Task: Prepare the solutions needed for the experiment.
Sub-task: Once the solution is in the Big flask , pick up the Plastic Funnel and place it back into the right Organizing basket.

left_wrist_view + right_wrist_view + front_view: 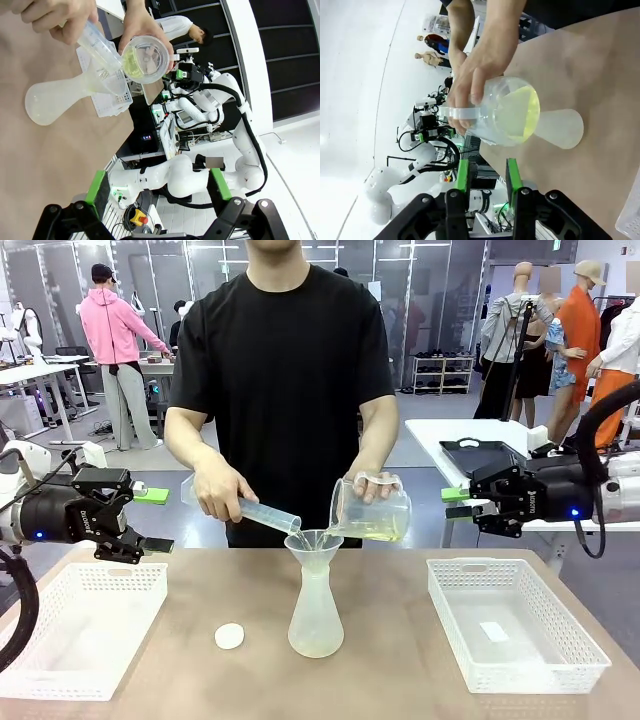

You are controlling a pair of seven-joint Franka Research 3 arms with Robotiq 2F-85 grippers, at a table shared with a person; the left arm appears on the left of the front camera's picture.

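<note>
A person across the table tilts a clear beaker over a funnel that sits in a frosted conical flask. The solutions are pale yellow-green liquid pooled in the beaker's lower side. The person's other hand tips a graduated cylinder into the same funnel. My left gripper hovers open at the table's left, well away from the flask. At the right, my right gripper hangs with a narrow gap, holding nothing. The wrist views show the solutions, the flask, my left gripper and my right gripper.
A small round white cap lies on the brown table left of the flask. A white mesh basket stands at the front left and another basket at the front right. A black tray rests on a table behind.
</note>
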